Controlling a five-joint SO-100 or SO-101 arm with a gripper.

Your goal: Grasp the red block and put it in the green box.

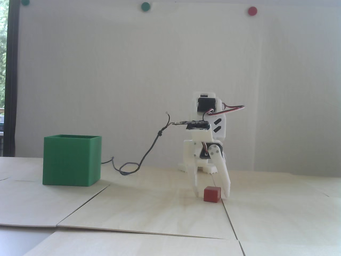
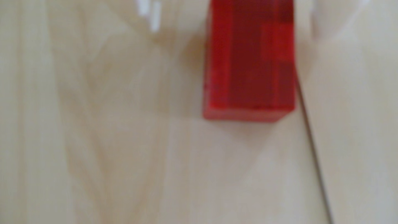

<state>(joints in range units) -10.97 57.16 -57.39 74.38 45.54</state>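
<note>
The red block [image 1: 212, 194] rests on the pale wooden table, right of centre in the fixed view. My white gripper [image 1: 212, 196] reaches down around it, open, one fingertip on each side; the left fingertip [image 1: 196, 194] stands a little off the block, the right fingertip [image 1: 227, 196] close against it. The blurred wrist view shows the red block [image 2: 249, 64] at the top, between the two white fingers of the gripper [image 2: 237, 19]. The green box [image 1: 70, 162] stands open-topped on the table far to the left, out of the wrist view.
A dark cable [image 1: 128, 168] loops on the table between the box and the arm's base. Seams [image 1: 229, 216] run between the wooden boards, one beside the block. Round magnets [image 1: 252, 11] dot the white wall. The table's edge [image 1: 26, 234] falls away at lower left.
</note>
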